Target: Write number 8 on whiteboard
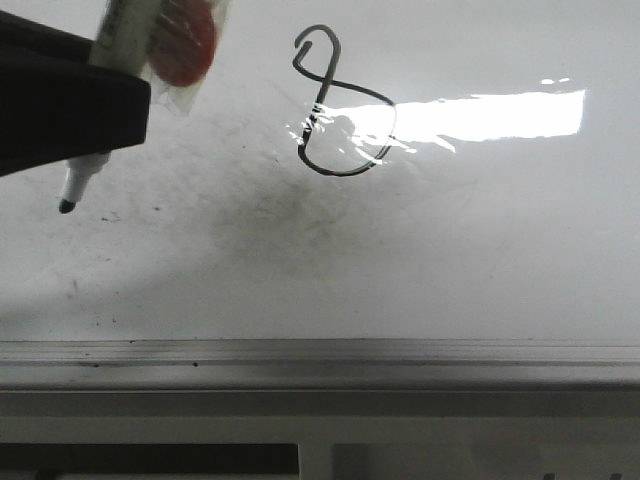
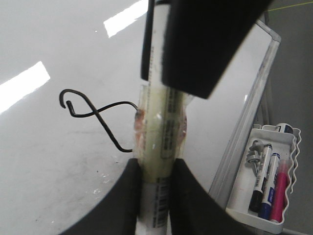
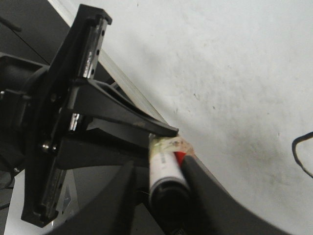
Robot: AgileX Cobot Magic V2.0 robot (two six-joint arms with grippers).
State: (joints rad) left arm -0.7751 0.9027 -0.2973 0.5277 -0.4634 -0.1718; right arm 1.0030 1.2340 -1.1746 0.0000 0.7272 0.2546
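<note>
The whiteboard (image 1: 480, 250) fills the front view, and the black number 8 (image 1: 340, 110) is drawn on it at upper centre. The 8 also shows in the left wrist view (image 2: 93, 115). My left gripper (image 2: 155, 171) is shut on a white marker (image 2: 161, 132) wrapped in tape with a red patch. In the front view its fingers (image 1: 60, 100) hold the marker at the upper left, the black tip (image 1: 67, 205) just off the board, left of the 8. My right gripper (image 3: 164, 169) is open around the marker's black back end (image 3: 168, 193). One finger touches it; a gap shows on the other side.
The board's grey metal edge rail (image 1: 320, 352) runs along its near side. A white tray (image 2: 288, 147) holding several markers sits beyond the board's edge in the left wrist view. The two grippers are close together on the same marker.
</note>
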